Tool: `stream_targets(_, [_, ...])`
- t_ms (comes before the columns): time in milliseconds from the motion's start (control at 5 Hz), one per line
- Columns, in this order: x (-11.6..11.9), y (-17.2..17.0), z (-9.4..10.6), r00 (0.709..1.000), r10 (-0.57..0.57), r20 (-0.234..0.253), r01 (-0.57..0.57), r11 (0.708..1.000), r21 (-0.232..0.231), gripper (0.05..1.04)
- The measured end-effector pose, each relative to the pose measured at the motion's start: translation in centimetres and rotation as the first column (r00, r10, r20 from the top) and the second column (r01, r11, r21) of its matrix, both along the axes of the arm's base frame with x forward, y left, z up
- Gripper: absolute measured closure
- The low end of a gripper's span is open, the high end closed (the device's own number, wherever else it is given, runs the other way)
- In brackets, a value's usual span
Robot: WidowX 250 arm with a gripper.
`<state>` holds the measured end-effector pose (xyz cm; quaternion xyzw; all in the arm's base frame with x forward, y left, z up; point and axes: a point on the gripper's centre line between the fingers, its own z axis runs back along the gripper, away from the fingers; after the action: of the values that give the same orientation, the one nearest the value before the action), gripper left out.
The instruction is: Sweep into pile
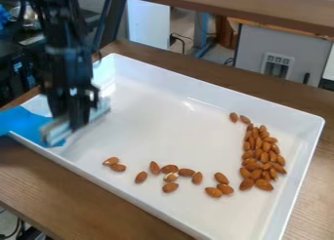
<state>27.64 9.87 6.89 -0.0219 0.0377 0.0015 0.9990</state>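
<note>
The black gripper point(77, 119) hangs blurred over the left end of the white tray point(215, 229), shut on a pale, bar-shaped sweeping tool point(58, 130) that runs slantwise low in the tray. Brown almonds form a dense cluster point(260, 158) toward the tray's right side. A loose, scattered line of almonds point(186, 172) stretches from that cluster toward the left along the near side, ending in a pair point(114, 164). A wide gap separates the tool from this pair. Part of the tool is hidden behind the gripper.
A blue sheet-like piece point(23, 123) lies over the tray's left corner, beside the tool. Raised walls surround the tray, which rests on a brown wooden table point(85, 190). Behind it are a wooden shelf edge point(248, 7) and a grey panel point(281, 53).
</note>
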Motion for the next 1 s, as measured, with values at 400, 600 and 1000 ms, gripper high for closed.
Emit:
stream_targets(400, [-0.8,-3.6,-1.4,0.995,-0.072,0.067,0.069,0.996,0.051,0.708])
stream_targets(600, [-0.7,-5.1,-1.4,0.996,-0.058,0.071,0.056,0.998,0.03,0.708])
stream_targets(1000, [-0.1,-9.2,-1.4,0.997,-0.013,0.07,0.015,1.0,-0.023,0.709])
